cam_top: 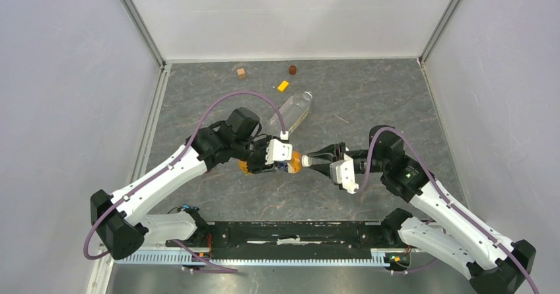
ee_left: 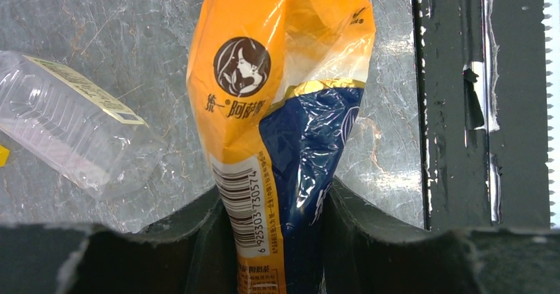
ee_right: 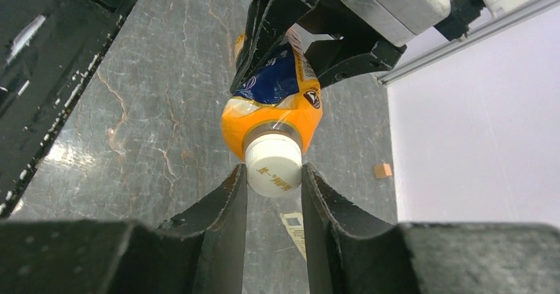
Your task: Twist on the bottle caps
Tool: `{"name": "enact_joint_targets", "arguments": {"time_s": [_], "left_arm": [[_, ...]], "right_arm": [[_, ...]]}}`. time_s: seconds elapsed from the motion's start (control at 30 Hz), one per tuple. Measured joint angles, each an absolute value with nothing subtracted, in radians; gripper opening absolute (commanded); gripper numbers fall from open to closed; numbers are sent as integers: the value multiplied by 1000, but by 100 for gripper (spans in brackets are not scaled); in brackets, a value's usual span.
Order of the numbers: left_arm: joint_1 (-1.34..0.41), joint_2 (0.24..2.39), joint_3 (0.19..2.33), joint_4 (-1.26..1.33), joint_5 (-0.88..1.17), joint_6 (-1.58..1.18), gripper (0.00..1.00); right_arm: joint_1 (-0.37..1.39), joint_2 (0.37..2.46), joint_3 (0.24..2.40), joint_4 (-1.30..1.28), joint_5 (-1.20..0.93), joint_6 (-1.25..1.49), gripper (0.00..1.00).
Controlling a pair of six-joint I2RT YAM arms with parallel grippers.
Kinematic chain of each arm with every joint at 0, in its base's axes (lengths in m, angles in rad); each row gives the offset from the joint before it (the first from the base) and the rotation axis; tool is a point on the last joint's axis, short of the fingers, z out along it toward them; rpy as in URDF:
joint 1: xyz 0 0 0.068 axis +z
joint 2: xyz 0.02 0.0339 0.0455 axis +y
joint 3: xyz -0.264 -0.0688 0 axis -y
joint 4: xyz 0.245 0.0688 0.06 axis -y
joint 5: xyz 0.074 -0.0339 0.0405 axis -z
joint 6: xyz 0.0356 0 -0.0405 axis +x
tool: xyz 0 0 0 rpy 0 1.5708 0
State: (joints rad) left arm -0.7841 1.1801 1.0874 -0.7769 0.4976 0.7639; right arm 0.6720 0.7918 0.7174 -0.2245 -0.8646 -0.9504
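Bottles: two — orange bottle (ee_left: 277, 109); clear bottle (cam_top: 294, 109) at its 12 o'clock.
Caps: one white cap (ee_right: 273, 165) seen, on the orange neck.
Left gripper (ee_left: 277, 201): grasps orange bottle.
Right gripper (ee_right: 273, 175): clenched on white cap.

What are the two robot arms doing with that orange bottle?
They are working on it together. The left tool grips the orange bottle around its middle and holds it sideways. The right tool is closed on the white cap sitting on the bottle's neck, so it looks ready to twist the cap on. The clear bottle lies on its side on the table behind them, with no tool touching it.
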Motion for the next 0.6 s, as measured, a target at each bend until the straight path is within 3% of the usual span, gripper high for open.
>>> {"name": "enact_joint_targets", "arguments": {"time_s": [0.17, 0.6], "left_arm": [[-780, 1165, 1088, -780, 475, 764, 2], [-780, 986, 1018, -665, 217, 764, 2]], "right_arm": [[670, 813, 716, -144, -853, -749, 1], [666, 968, 749, 165, -747, -134, 0]]}}
